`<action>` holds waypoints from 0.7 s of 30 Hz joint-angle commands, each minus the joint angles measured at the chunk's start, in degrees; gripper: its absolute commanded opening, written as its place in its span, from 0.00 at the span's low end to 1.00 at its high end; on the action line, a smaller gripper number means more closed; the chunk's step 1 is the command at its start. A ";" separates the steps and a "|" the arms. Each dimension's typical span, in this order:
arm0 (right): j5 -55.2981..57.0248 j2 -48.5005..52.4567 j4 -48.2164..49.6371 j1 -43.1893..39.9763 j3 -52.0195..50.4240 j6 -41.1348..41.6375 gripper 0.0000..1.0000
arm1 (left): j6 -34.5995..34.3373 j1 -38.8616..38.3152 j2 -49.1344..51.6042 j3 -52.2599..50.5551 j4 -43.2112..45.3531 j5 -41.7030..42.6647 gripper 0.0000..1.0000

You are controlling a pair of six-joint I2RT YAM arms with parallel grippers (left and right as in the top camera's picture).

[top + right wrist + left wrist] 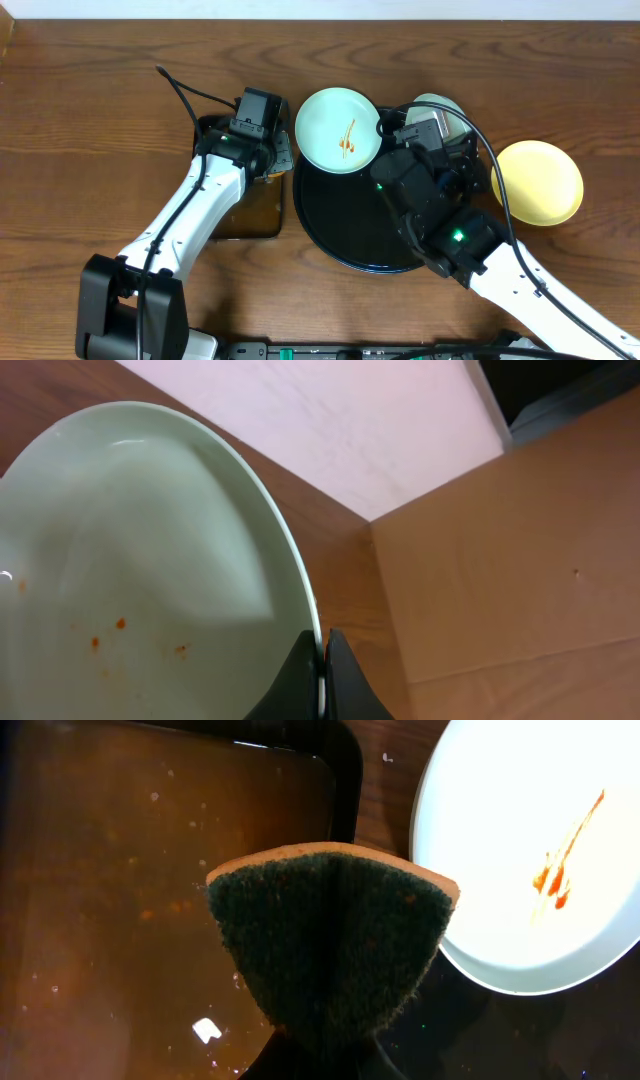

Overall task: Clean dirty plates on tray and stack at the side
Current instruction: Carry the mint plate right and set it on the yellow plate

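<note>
A mint-blue plate [338, 128] smeared with reddish sauce sits on the far left rim of the large black tray [345, 225]; it also shows in the left wrist view [540, 850]. My left gripper [272, 152] is shut on a green-faced sponge [330, 935], held just left of that plate. My right gripper [440, 135] is shut on the rim of a second mint-blue plate [140, 570], tilted up at the tray's far right, with small sauce specks. A clean pale yellow plate [538, 182] lies on the table right of the tray.
A rectangular dark tray [120, 900] with brownish water lies left of the black tray, under my left arm. A cardboard box [510, 560] and pale wall show beyond the table's far edge in the right wrist view.
</note>
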 commanded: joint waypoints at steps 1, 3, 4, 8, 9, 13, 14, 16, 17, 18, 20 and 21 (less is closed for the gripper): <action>-6.12 0.28 -1.66 -3.78 0.81 7.80 0.01 | 0.50 -0.02 -1.18 -0.37 0.04 -0.50 0.08; -11.54 0.28 -3.41 -7.48 0.81 12.04 0.01 | 0.50 -0.02 -1.18 -0.37 0.04 -0.52 0.08; -16.02 0.28 -4.55 -10.84 0.81 15.02 0.01 | 0.50 -0.02 -1.18 -0.37 0.04 -0.50 0.08; -25.42 0.28 -5.62 -21.16 0.81 19.39 0.01 | 0.50 -0.02 -1.18 -0.37 0.04 -0.52 0.08; -27.28 0.28 -5.64 -24.59 0.81 20.06 0.01 | 0.50 -0.02 -1.18 -0.37 0.04 -0.52 0.08; -33.07 0.33 -6.49 -36.79 0.79 22.14 0.01 | 0.50 -0.02 -1.18 -0.37 0.02 -0.52 0.08; -34.88 0.61 -6.64 -40.52 0.79 22.67 0.01 | 0.50 -0.02 -1.18 -0.37 0.02 -0.52 0.08; -37.59 1.49 -6.58 -45.75 0.79 23.10 0.01 | 0.50 -0.02 -1.18 -0.37 0.02 -0.50 0.08; -38.47 2.19 -6.56 -48.06 0.79 23.30 0.01 | 0.50 -0.02 -1.18 -0.37 0.04 -0.52 0.08; -38.97 2.91 -6.56 -49.92 0.79 23.65 0.01 | 0.50 -0.02 -1.18 -0.37 0.04 -0.52 0.08; -40.04 4.68 -6.49 -53.44 0.79 24.09 0.01 | 0.50 -0.02 -1.18 -0.37 0.04 -0.52 0.08; -40.87 5.62 -6.34 -54.90 0.79 24.09 0.01 | 0.50 -0.02 -1.18 -0.37 0.04 -0.52 0.08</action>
